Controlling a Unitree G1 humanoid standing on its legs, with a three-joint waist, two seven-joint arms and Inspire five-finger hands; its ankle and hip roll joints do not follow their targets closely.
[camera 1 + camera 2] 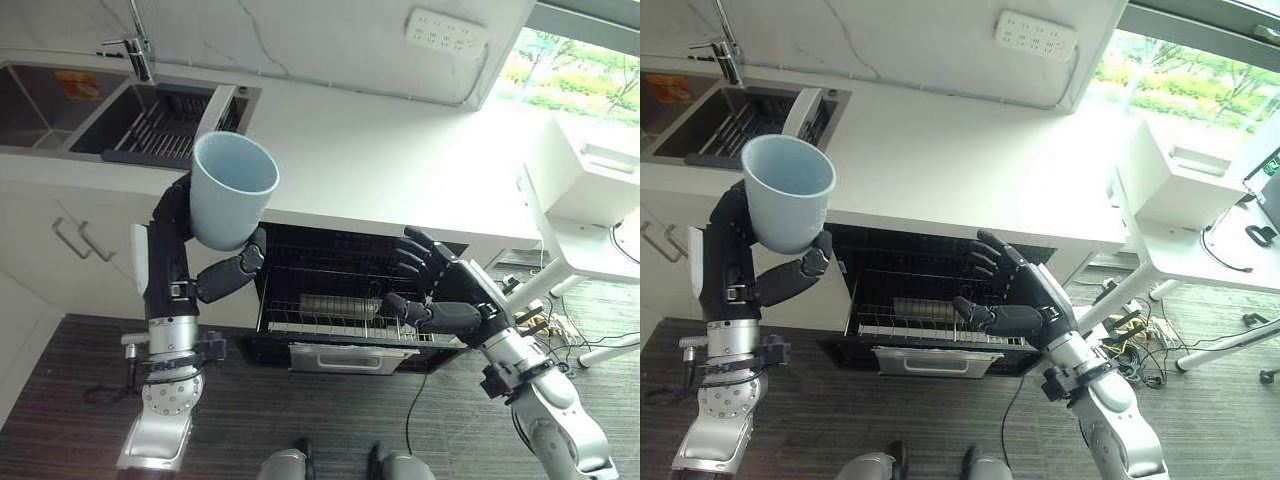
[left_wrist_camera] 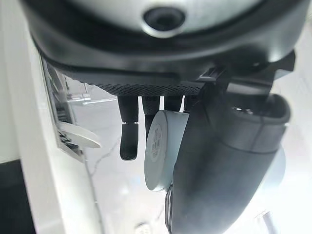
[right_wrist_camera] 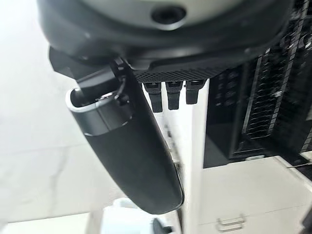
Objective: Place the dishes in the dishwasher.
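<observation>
The left hand point(image 1: 215, 270) has its fingers and thumb wrapped around 1 pale blue cup point(image 1: 231, 189), held up at 10 o'clock from the open dishwasher point(image 1: 350, 300). The right hand point(image 1: 440, 295), fingers spread apart, hovers at 3 o'clock by the wire rack point(image 1: 335, 318).

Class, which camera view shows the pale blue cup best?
The left eye view: the whole cup, upright, open mouth visible, gripped by the left hand. The right eye view shows it similarly; the left wrist view shows its base beside the thumb.
</observation>
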